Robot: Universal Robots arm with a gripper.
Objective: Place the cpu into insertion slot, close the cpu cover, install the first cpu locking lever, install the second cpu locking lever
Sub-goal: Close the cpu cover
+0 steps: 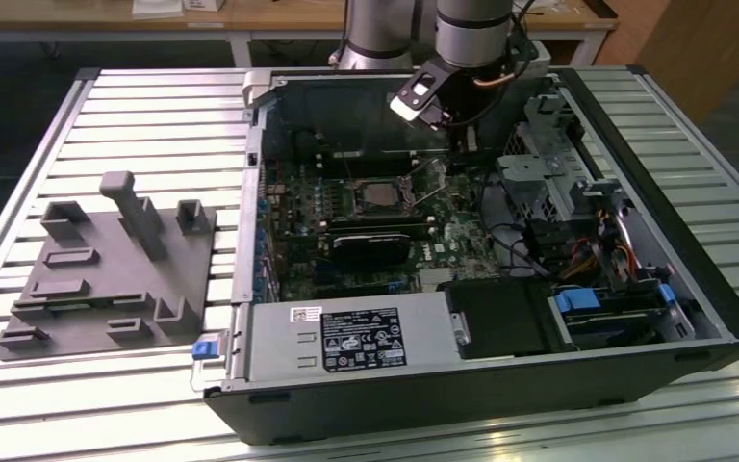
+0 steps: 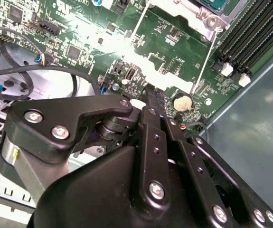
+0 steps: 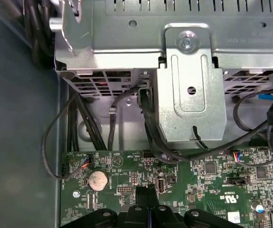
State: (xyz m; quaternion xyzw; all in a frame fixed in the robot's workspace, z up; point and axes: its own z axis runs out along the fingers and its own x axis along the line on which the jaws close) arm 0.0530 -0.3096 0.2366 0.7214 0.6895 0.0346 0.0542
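In the exterior view the open computer case (image 1: 472, 385) lies on the table, and the insertion slot (image 1: 376, 195) sits mid-motherboard with the pale cpu (image 1: 377, 197) lying in it. The silver cpu cover (image 2: 183, 12) is open, swung up off the chip. Two thin wire locking levers (image 2: 135, 31) (image 2: 203, 59) stand up off the board, unlatched. My gripper (image 1: 464, 144) hangs to the exterior view's right of the socket, above the board. In both wrist views its black fingers (image 2: 151, 102) (image 3: 148, 194) are pressed together with nothing between them.
A silver drive cage (image 3: 188, 85) with black cables (image 3: 79, 123) rises close by the gripper. A coin battery (image 3: 98, 180), the long memory slots (image 2: 255, 33), a black card (image 1: 372, 245) and the power supply (image 1: 344, 337) also crowd the case. A grey fixture tray (image 1: 100, 269) lies outside on the slatted table.
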